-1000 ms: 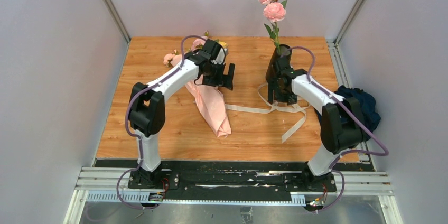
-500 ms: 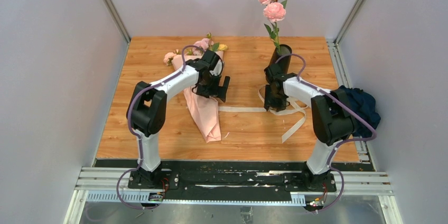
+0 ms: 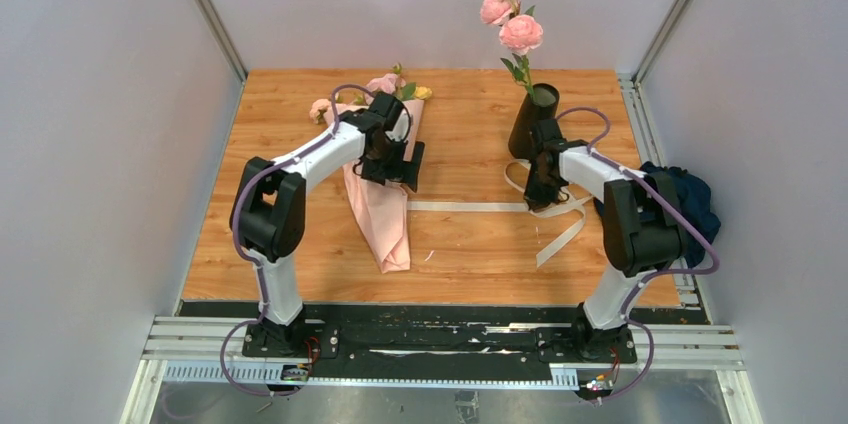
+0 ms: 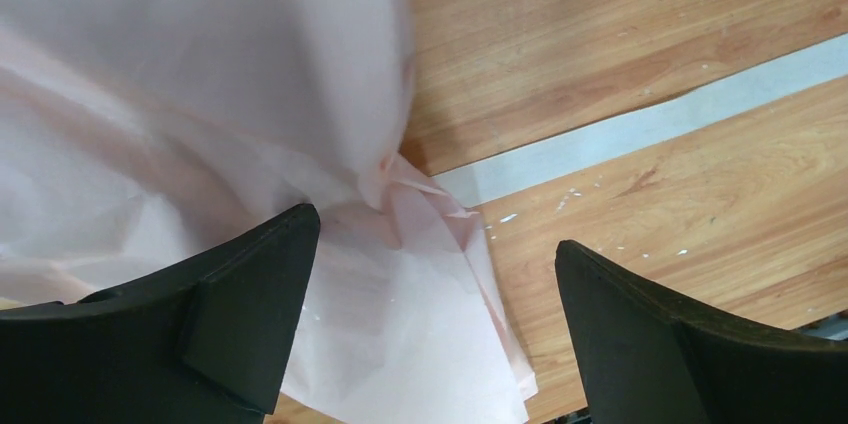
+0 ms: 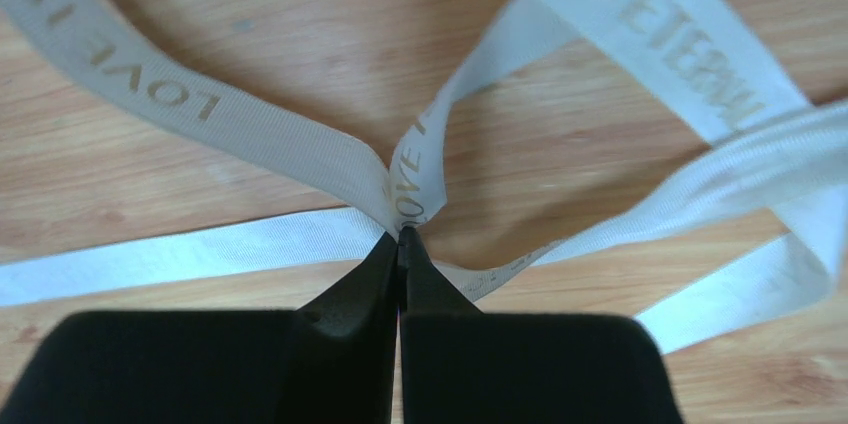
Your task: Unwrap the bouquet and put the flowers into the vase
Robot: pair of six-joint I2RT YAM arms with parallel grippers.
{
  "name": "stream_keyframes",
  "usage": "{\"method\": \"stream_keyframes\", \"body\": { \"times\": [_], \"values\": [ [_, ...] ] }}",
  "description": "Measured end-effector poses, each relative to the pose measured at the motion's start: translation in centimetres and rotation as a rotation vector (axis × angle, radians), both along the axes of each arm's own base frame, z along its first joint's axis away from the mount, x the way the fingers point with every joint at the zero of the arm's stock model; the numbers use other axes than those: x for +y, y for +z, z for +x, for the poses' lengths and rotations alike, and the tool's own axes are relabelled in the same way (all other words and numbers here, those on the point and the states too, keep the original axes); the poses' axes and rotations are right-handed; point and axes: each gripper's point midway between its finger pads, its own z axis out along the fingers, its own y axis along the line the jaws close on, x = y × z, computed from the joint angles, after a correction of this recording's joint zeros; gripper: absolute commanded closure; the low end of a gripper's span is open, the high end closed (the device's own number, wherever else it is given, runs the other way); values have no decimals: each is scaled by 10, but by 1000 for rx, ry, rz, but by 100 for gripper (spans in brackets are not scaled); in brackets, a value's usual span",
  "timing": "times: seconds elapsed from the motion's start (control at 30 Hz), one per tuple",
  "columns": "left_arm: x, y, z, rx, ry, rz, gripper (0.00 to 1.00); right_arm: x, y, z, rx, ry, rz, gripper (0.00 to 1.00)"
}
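Note:
The bouquet lies on the wooden table in its pale pink wrapping paper (image 3: 382, 209), with the flowers (image 3: 402, 90) poking out at the far end. My left gripper (image 3: 405, 172) hovers open over the paper (image 4: 200, 94), one finger above it and one over bare wood; nothing is between the fingers (image 4: 435, 279). The cream ribbon (image 3: 465, 206) runs flat from the wrapping to the right. My right gripper (image 3: 541, 196) is shut on a fold of the ribbon (image 5: 200, 109), pinched at the tips (image 5: 401, 239). The black vase (image 3: 531, 124) stands just behind it, holding a stem of two big pink roses (image 3: 520, 32).
A dark blue cloth (image 3: 690, 199) is bunched at the table's right edge beside my right arm. Grey walls close in the left, right and far sides. Loose ribbon loops (image 3: 560, 234) trail toward the near right.
My right gripper has shut on the ribbon and moved lower and slightly nearer. The left gripper shifted left and lower over the wrapping. The wrapping swung left, the ribbon pulled straighter, the roses swayed.

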Motion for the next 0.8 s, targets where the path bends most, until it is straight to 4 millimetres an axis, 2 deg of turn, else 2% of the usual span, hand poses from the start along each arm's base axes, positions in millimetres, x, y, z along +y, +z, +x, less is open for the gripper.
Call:
{"method": "stream_keyframes", "body": {
  "times": [0.13,0.23,0.37,0.6,0.63,0.67,0.77,0.8],
  "values": [
    [21,-3,4,13,51,8,0,-37,4,-1,-1,-95,-10,100],
    [33,-6,6,22,82,16,0,-59,15,4,-33,-144,-21,100],
    [35,-6,7,23,87,16,0,-62,28,10,-69,-136,-20,100],
    [35,-6,7,23,87,16,0,-68,36,9,-87,-152,-50,100],
    [35,-6,7,23,87,16,0,-70,41,10,-102,-158,-59,97],
    [35,-6,7,23,88,16,0,-71,45,11,-117,-163,-64,87],
    [35,-6,7,22,88,16,0,-74,57,14,-158,-184,-70,44],
    [35,-5,7,22,88,16,0,-75,61,15,-167,-182,-76,34]
  ]
}}
